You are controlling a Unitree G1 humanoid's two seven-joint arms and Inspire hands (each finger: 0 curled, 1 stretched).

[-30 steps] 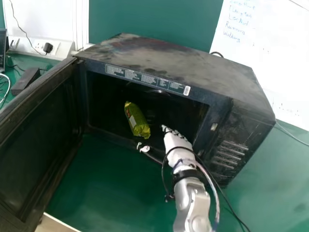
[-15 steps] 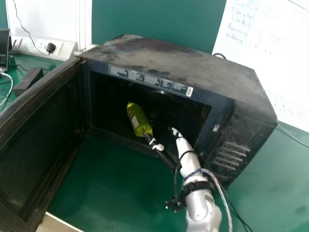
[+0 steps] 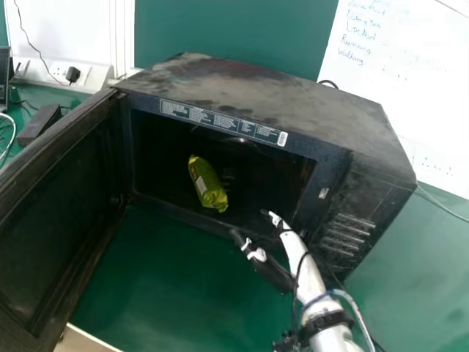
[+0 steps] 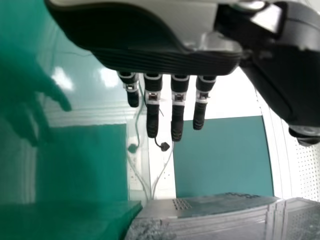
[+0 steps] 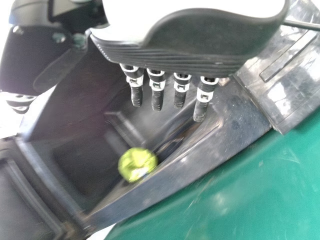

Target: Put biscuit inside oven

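The yellow-green biscuit packet (image 3: 207,183) lies inside the black oven (image 3: 264,110), whose door (image 3: 62,220) stands open to the left. My right hand (image 3: 282,233) is in front of the oven's opening, to the right of the packet and apart from it, its fingers and thumb spread. In the right wrist view, my right hand (image 5: 170,85) has straight fingers with nothing in them, and the packet's end (image 5: 137,164) shows in the cavity. The left wrist view has my left hand (image 4: 165,100) with straight, empty fingers.
The green table (image 3: 168,293) spreads before the oven. A dark box (image 3: 39,125) and cables lie behind the door at the left. A white sheet with handwriting (image 3: 396,81) hangs behind the oven.
My right hand has drawn back from the packet, out of the oven's opening and toward the right. The packet has stayed inside the oven.
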